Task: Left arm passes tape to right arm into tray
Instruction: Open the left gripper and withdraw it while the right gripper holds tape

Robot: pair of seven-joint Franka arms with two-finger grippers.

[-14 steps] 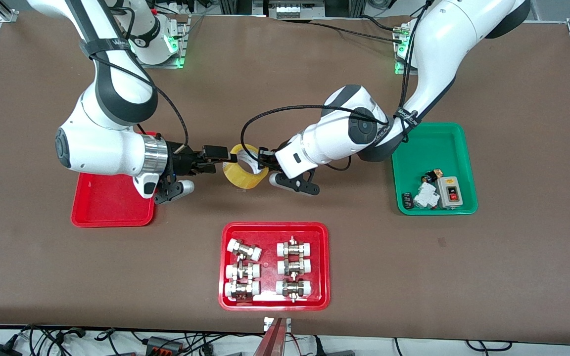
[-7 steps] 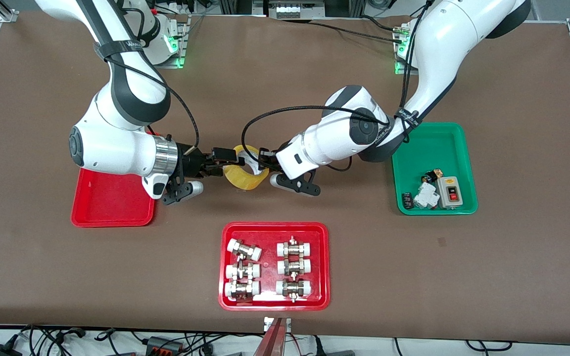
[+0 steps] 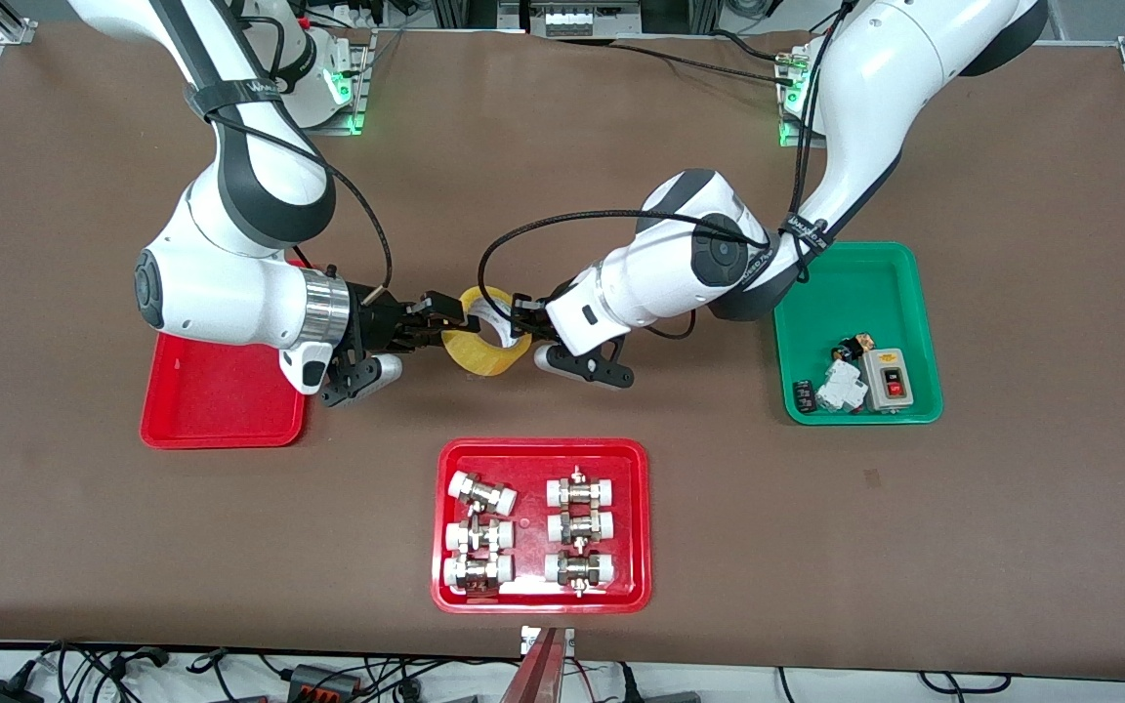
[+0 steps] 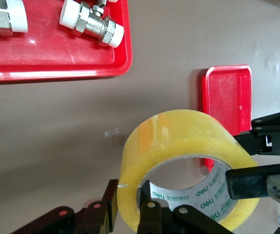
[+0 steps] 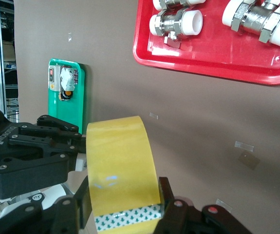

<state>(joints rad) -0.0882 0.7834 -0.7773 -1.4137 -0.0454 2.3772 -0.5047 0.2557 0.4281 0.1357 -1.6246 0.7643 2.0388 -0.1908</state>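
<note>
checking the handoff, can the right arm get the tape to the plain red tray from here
Probably yes: the right claw is closing on the tape, and the tray lies bare beside it. The left claw must let go first.

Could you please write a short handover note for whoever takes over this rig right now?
Left pincer: shut on the yellowish translucent roll of packing tape, held in the air over the brown table.
Right pincer: closing on the same roll.
Plain red rectangular plastic tray: under the right arm's wrist, no tape in it.
Done: the left arm grips the roll.
Left: right pincer shuts; left pincer releases; right arm carries the roll into the tray.
</note>
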